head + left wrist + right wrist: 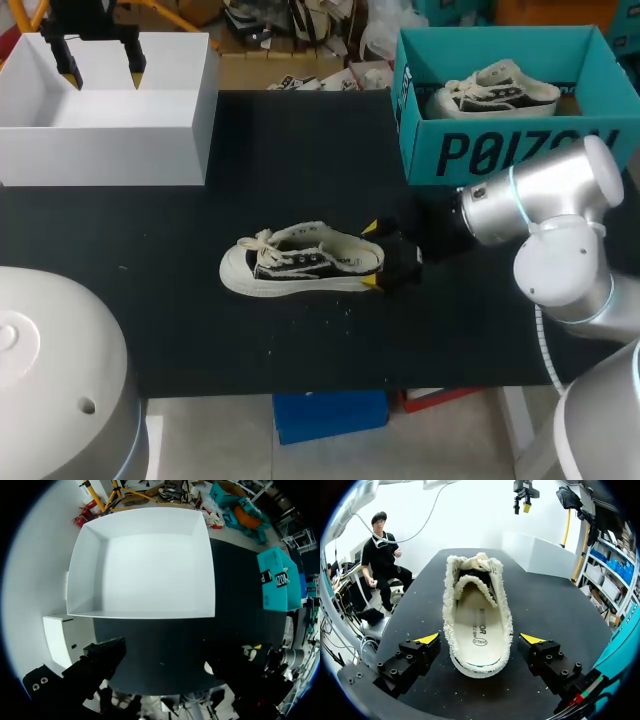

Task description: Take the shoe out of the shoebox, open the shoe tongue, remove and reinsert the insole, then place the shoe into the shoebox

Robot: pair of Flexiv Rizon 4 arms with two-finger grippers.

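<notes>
Head view: the shoe [300, 262] stands on its sole in the middle of the black bench [180, 330], out of the teal shoebox [500, 150]. The shoebox sits at the far right and has a second shoe [495, 90] in it. The right jaws stand wide, one yellow tip on each side of the heel. The left jaws hang open above a white box [110, 130] at the far left, well apart from the shoe.

Left wrist view: the white box [142, 560] is smooth, straight-walled and open-topped, and lies ahead of the widely spread left jaws. The shoebox [277, 582] is off to one side across the matte bench.

Right wrist view: the shoe [478, 611] lies heel-first between the right jaws, with a gap on both sides, so nothing is gripped. Its collar is frayed cream canvas, soft and likely to give. The insole [479, 635] is pale and flat, the tongue [475, 582] arches over the opening, and the laces [481, 559] bunch beyond it.

The step in hand seems to be reaching around the heel to grip it. It would go best if the jaws close low, on the firmer rubber sole [479, 672], square to the heel. A grip on the fuzzy collar would probably crush it and narrow the opening over the insole.
</notes>
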